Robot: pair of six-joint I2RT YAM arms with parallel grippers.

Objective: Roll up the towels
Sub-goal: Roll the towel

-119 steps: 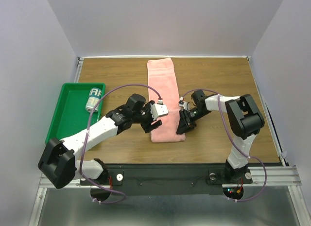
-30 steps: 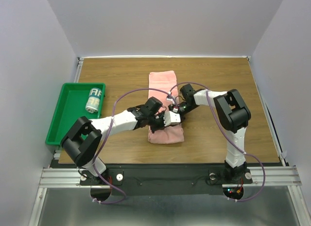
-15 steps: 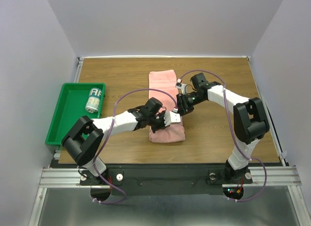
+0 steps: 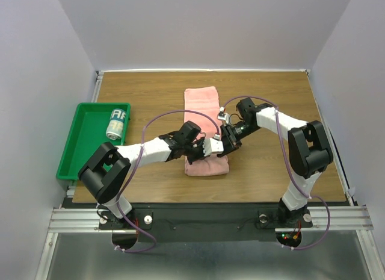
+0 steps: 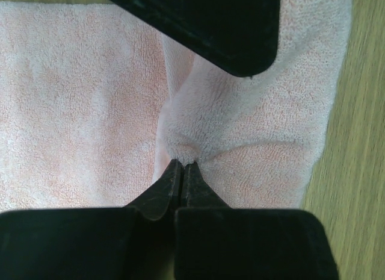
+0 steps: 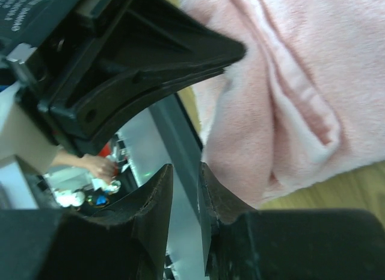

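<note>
Your left claw (image 5: 182,167) is clamped shut on a pinched fold of the salmon-pink terry towel (image 5: 78,99) at mid-worktop (image 4: 150,93), probably to anchor the half-made roll. Your right claw (image 6: 185,167) (fingers a slit apart, empty) hovers just beside it.

Big towel (image 4: 201,102) centre of the counter (image 4: 277,99), tray (image 4: 77,156) off left
Drink can (image 4: 116,123) is in the tray, up in its far right corner.
</note>
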